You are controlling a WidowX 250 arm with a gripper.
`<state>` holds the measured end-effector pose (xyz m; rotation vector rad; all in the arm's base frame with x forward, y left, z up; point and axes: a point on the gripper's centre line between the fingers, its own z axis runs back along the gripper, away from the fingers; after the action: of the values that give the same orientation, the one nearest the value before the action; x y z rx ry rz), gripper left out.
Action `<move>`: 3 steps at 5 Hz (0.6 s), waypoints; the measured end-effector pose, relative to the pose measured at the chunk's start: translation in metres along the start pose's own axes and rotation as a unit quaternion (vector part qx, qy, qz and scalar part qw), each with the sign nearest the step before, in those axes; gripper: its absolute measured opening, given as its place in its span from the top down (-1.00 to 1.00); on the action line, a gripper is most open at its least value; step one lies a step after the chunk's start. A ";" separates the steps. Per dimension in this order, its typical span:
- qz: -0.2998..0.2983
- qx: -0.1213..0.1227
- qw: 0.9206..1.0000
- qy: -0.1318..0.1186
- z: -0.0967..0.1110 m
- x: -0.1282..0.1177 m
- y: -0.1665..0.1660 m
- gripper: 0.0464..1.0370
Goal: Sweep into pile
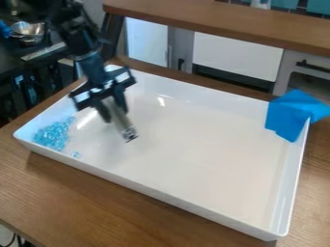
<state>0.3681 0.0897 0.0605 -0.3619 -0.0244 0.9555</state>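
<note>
My gripper (113,107) hangs over the left part of the white tray (193,159), its fingers shut on a slim greyish tool (118,119). The tool slants down to the right and ends in a shiny tip above or at the tray floor; contact cannot be told. Light blue, glassy pieces (53,135) lie clustered in the tray's left corner, left of the tool. A few stray pieces (76,154) lie just right of that cluster, by the front wall.
A blue cloth (293,115) drapes over the tray's far right corner. Raised walls surround the tray, which stands on a brown wooden table (84,198). Behind it runs a wooden shelf (226,21), and a metal bowl (28,30) stands at the upper left.
</note>
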 end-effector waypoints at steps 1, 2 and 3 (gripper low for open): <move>0.015 -0.012 1.000 -0.006 -0.002 0.003 -0.022 0.33; 0.038 -0.019 0.999 -0.022 -0.006 0.023 -0.032 0.33; 0.073 -0.023 0.996 -0.041 -0.012 0.043 -0.040 0.33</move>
<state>0.4275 0.0998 0.0556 -0.3700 -0.0959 1.1155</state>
